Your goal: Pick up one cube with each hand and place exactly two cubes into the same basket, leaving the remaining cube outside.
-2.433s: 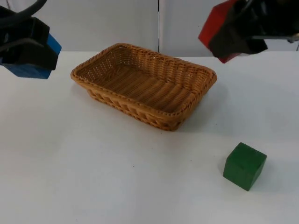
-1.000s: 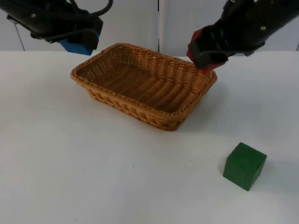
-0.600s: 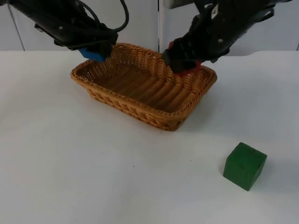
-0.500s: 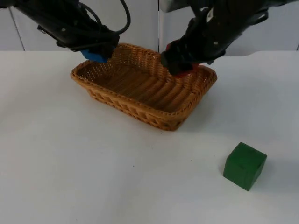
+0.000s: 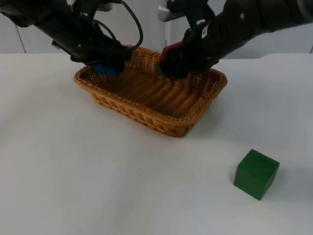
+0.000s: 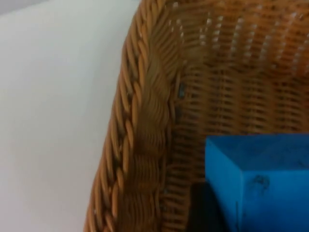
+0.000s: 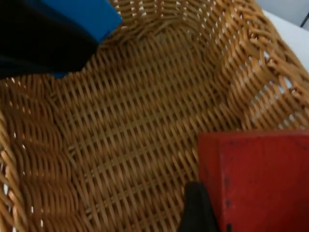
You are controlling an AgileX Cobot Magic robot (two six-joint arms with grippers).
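We held both pincers over the basket (image 5: 168,120), the left pincer (image 5: 108,66) pinching the blue cube (image 6: 258,176) and the right pincer (image 5: 171,61) the red cube (image 7: 256,179); so close together, they risked colliding on release.

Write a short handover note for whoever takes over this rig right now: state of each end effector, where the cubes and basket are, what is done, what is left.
Left end effector: shut on the blue cube, over the wicker basket, near its left end.
Right end effector: shut on the red cube, over the basket's far side.
Green cube: on the table, outside the basket, to its front right.
Done: both cubes picked up and carried over the basket.
Left: release both into the basket, withdraw the arms, leave the green cube alone.
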